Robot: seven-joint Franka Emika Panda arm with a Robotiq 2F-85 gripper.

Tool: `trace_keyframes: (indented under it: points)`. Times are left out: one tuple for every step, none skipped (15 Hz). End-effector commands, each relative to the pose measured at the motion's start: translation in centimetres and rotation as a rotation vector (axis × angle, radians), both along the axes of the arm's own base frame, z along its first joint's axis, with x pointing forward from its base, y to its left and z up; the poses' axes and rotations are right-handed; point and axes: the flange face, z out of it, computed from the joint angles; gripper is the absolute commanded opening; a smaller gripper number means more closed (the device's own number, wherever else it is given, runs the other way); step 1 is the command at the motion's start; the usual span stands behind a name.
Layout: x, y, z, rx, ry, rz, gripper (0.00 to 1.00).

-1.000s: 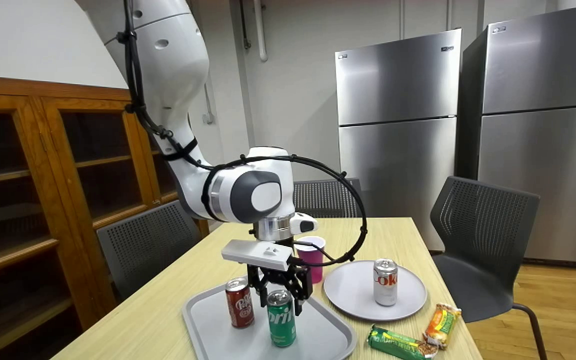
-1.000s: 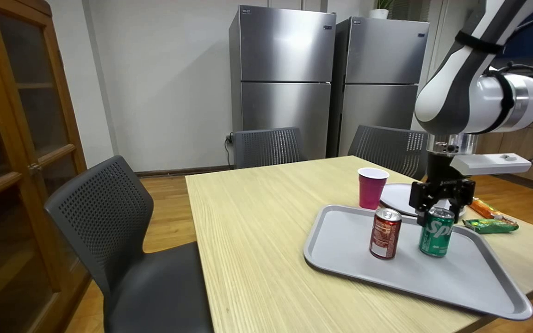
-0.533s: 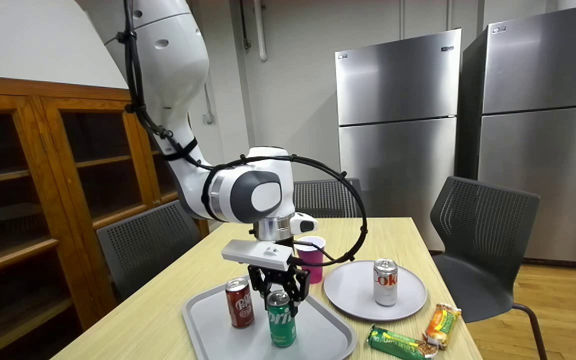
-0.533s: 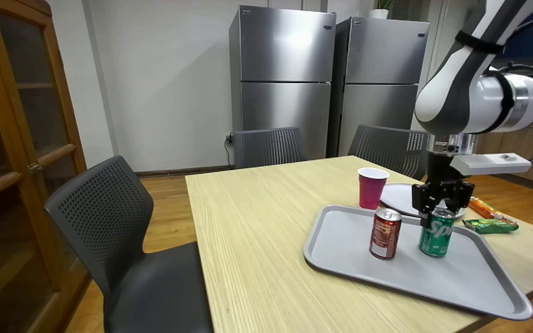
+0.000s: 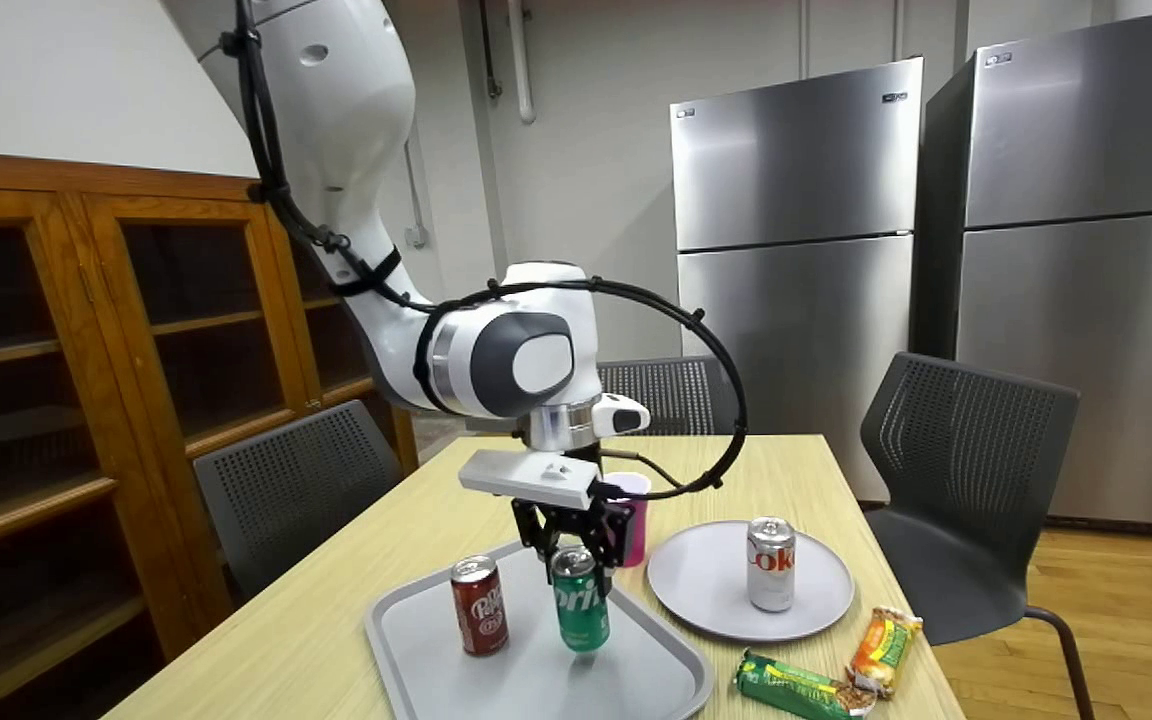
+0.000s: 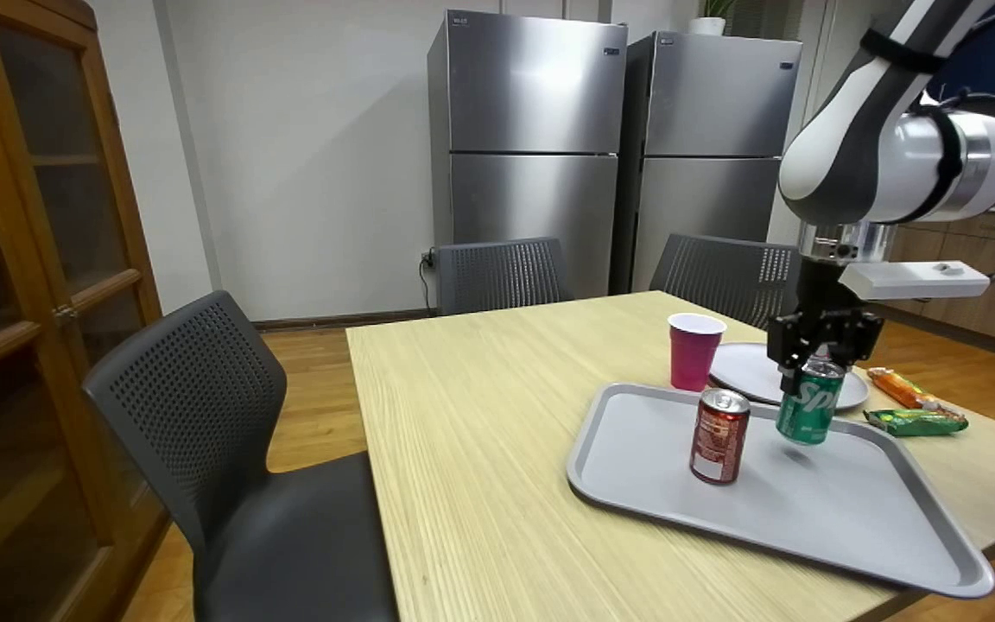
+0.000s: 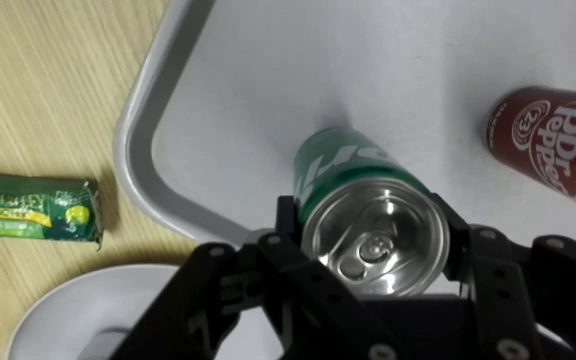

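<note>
From my left: the dark red metal Dr Pepper can (image 5: pixel 480 608) stands upright where it stood a second ago, on the grey round-cornered plastic tray (image 5: pixel 526 690). Next to it comes the change. The green metal Sprite can (image 5: pixel 581 610) rested on that tray then; now it hangs just above, a gap under its base in both exterior views. The jaws have drawn in and hold it by its upper end, one side against each flank, and it seems to lean a little. I'd judge that the grip has taken and the pick-up is under way.

Edges next. The pale wood-grained surface (image 5: pixel 306 620) runs out past the tray's left rim, and the red can stands near enough to the lifted one that a swing that way could knock it. Behind the jaws, partly hidden, is a white-lined magenta cup (image 5: pixel 638 535), near the tray's far rim, so that side looks tight. Whether the green can's base clears the raised rim I can't tell. Then comes a round pale grey plate (image 5: pixel 696 590), parted from the tray by a narrow strip of surface; a silver Diet Coke can (image 5: pixel 771 570) stands a little right of its middle, leaving more room on the left. A green-wrapped bar (image 5: pixel 801 688) and an orange-wrapped bar (image 5: pixel 884 655) lie by the surface's right edge, with a dark grey chair (image 5: pixel 966 480) past it.
</note>
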Motion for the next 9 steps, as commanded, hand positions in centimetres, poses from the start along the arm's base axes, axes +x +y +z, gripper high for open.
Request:
trace_keyframes:
  points:
    - [2.0,-1.7,3.4,0.008,-0.052,-0.045,0.38]
    - [2.6,-2.2,3.9,0.004,-0.069,-0.058,0.38]
    - [3.2,-2.6,4.3,0.001,-0.081,-0.069,0.38]
    - [3.9,-3.1,4.8,-0.002,-0.097,-0.079,0.38]
    - [4.6,-3.5,5.2,-0.005,-0.111,-0.087,0.38]
    - [5.2,-3.9,5.6,-0.008,-0.125,-0.096,0.38]
    - [5.8,-4.3,5.9,-0.012,-0.136,-0.103,0.38]
    - [6.5,-4.6,6.1,-0.013,-0.144,-0.110,0.38]
    - [7.0,-4.9,6.3,-0.016,-0.153,-0.116,0.38]
